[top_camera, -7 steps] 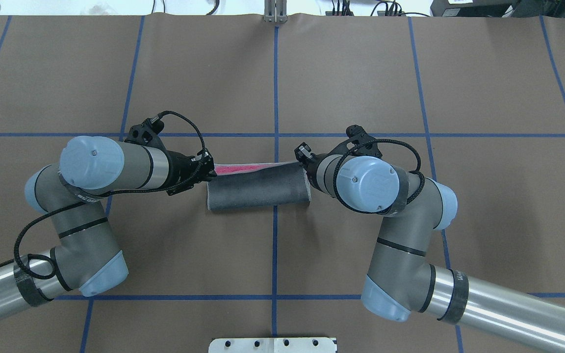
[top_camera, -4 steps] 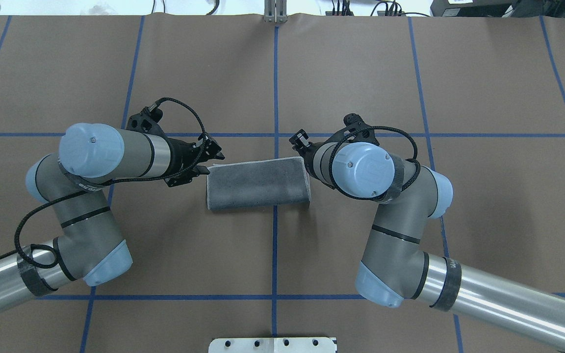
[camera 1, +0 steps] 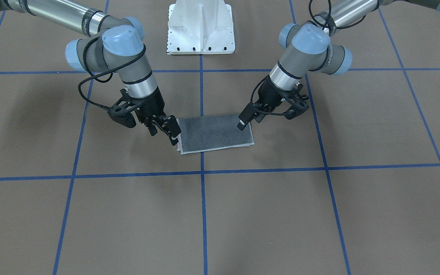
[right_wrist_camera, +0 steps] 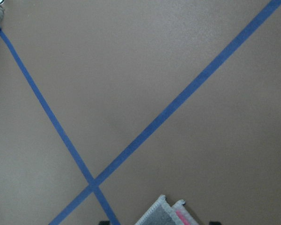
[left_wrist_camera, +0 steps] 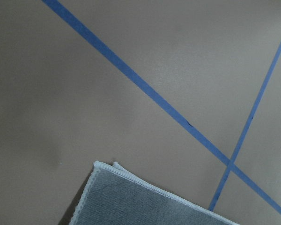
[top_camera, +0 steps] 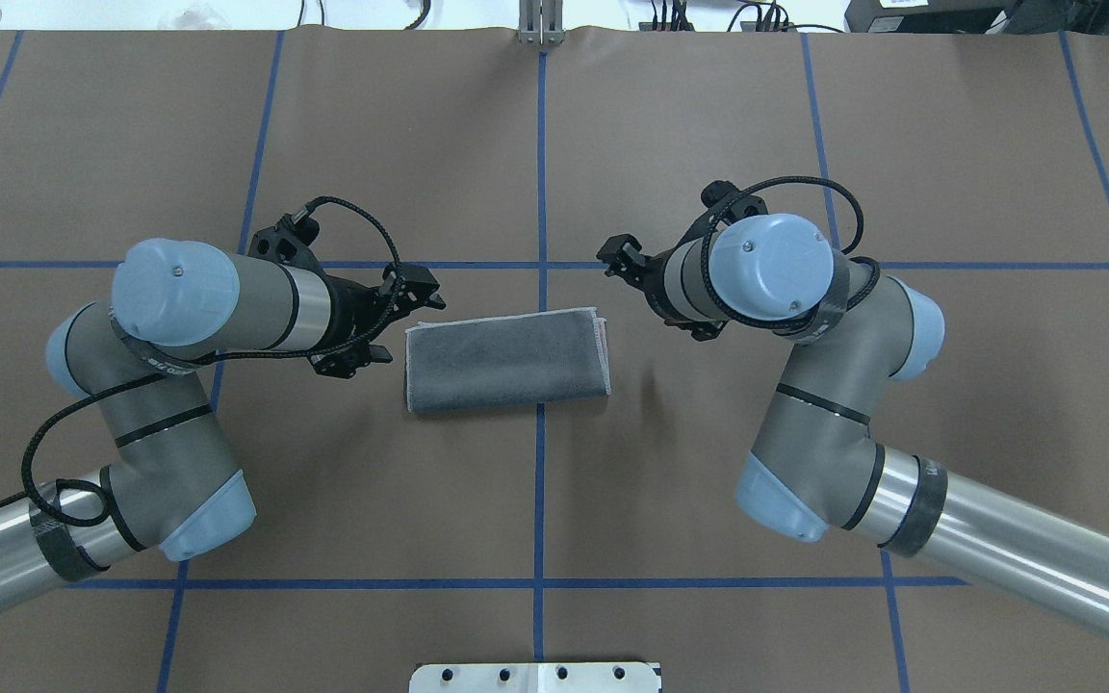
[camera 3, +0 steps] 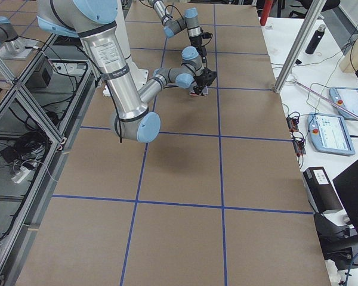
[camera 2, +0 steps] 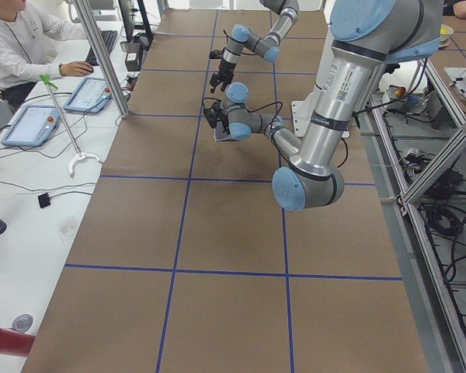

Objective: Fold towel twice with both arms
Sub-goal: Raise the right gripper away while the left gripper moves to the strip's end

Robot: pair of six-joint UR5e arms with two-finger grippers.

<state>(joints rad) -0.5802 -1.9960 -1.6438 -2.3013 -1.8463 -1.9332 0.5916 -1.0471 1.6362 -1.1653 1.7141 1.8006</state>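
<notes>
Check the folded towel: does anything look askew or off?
Only mildly. The towel lies folded once, grey face up, tilted against the blue tape lines. At its end nearer the right gripper the layers do not match: a pink corner peeks out.

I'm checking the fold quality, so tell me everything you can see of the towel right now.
The towel is a terry-looking cloth folded in half into a flat rectangle, dark grey face up, with a pale stitched border. Its layered edges line up closely. The right wrist view shows a pink sliver of the inner face at one corner. It lies on the brown table cover, across a blue tape line. Nothing grips it.
</notes>
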